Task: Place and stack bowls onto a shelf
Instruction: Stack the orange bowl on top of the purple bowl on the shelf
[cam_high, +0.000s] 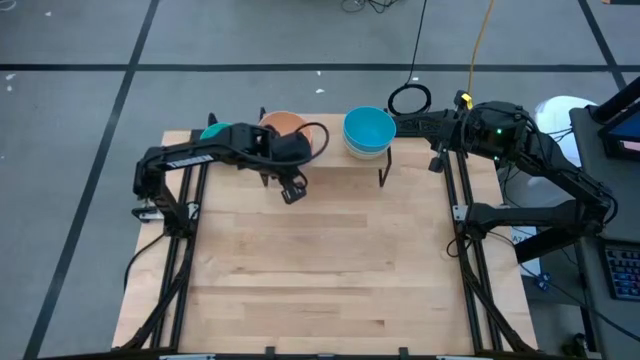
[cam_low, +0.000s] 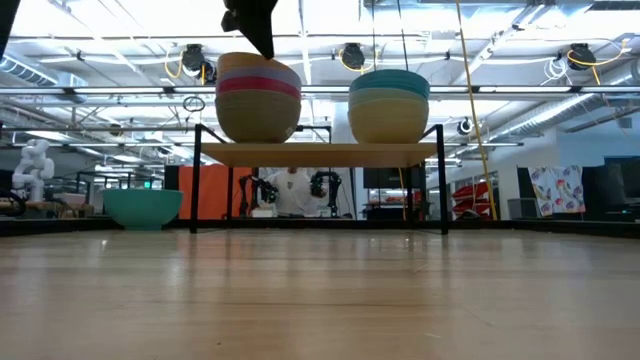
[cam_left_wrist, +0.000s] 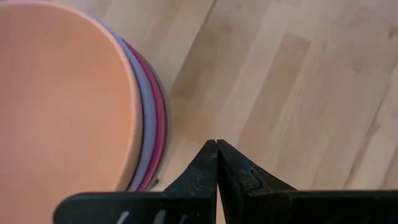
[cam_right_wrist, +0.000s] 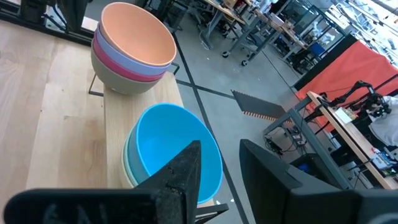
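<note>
Here | mint green bowl (cam_low: 143, 206) (likely light, rigid, slick) on tabletop (cam_high: 330, 260): take by rim | left claw (cam_left_wrist: 216, 149) clenched, empty | right claw (cam_right_wrist: 217, 163) released

The high view looks straight down from well above the table (cam_high: 320, 280), taking in the whole top, both arms and the surrounding floor. The low view sits at tabletop level, facing across the boards toward the shelf (cam_low: 318, 153) and the room behind. The left wrist view looks steeply down, very close to the stack topped by the orange bowl (cam_left_wrist: 62, 106). The right wrist view looks obliquely along the shelf from nearby, with the blue bowl (cam_right_wrist: 177, 149) nearest and the room beyond. All four views share the shelf area; the orange-topped stack appears in each.
</note>
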